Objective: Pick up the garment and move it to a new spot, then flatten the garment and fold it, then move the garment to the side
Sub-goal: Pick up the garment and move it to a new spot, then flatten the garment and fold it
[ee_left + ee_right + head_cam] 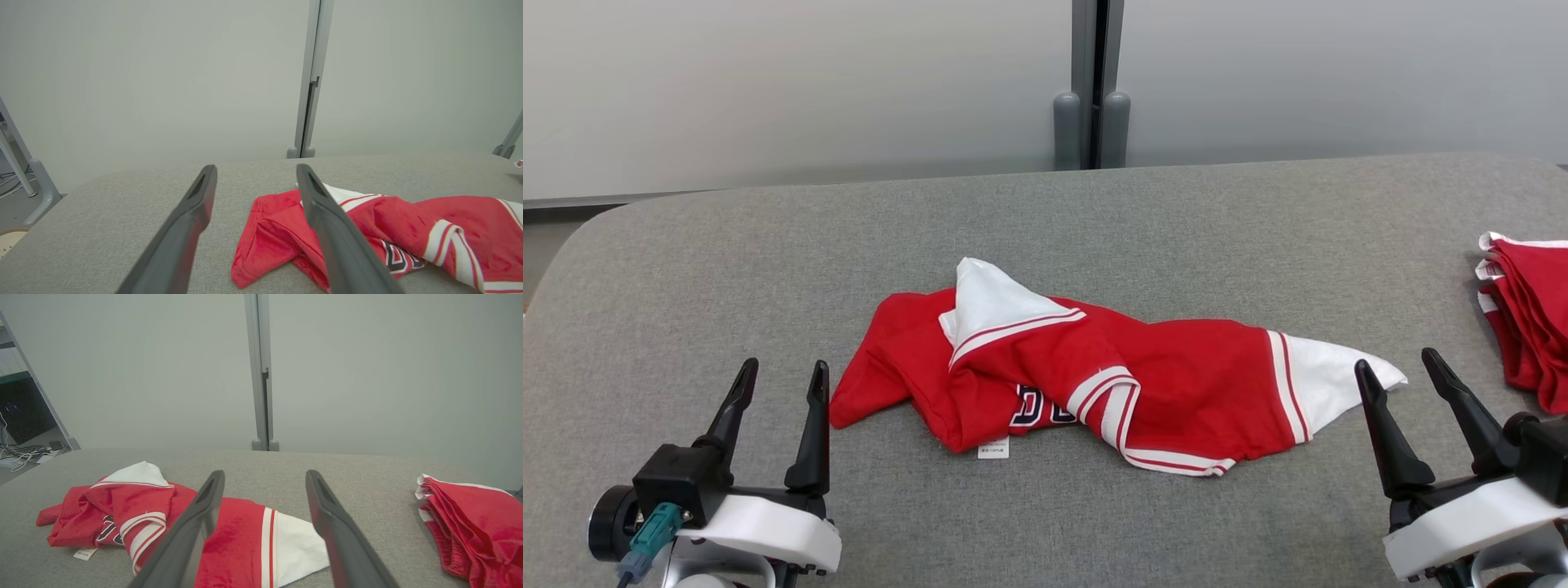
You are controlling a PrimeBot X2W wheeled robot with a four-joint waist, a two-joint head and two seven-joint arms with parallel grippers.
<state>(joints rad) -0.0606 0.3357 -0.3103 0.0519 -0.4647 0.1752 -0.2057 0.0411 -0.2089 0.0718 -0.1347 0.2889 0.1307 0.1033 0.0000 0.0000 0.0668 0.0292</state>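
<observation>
Far left, my left jaws stand wide apart with nothing between them, above the near part of the grey counter (pixel 686 269). Their tips point at the back wall, just beside the left end of the garment (pixel 1192 392) and clear of it.

On to the middle: the garment lies crumpled on the counter, a red heap with white panels and red-and-white striped bands. One white flap pokes up at its back. Some dark lettering (pixel 1045 406) peeks out of a fold, too bunched to read. A little white tag (pixel 993 447) sticks out at the near edge.

Further right, the garment ends in a white corner, and there my right jaws stand wide apart and empty as well. One tip sits close by that corner; whether it grazes the cloth I cannot tell from here.

Far right, a pile of red clothes (pixel 1531 318) sits at the counter's edge, well apart from the garment.
</observation>
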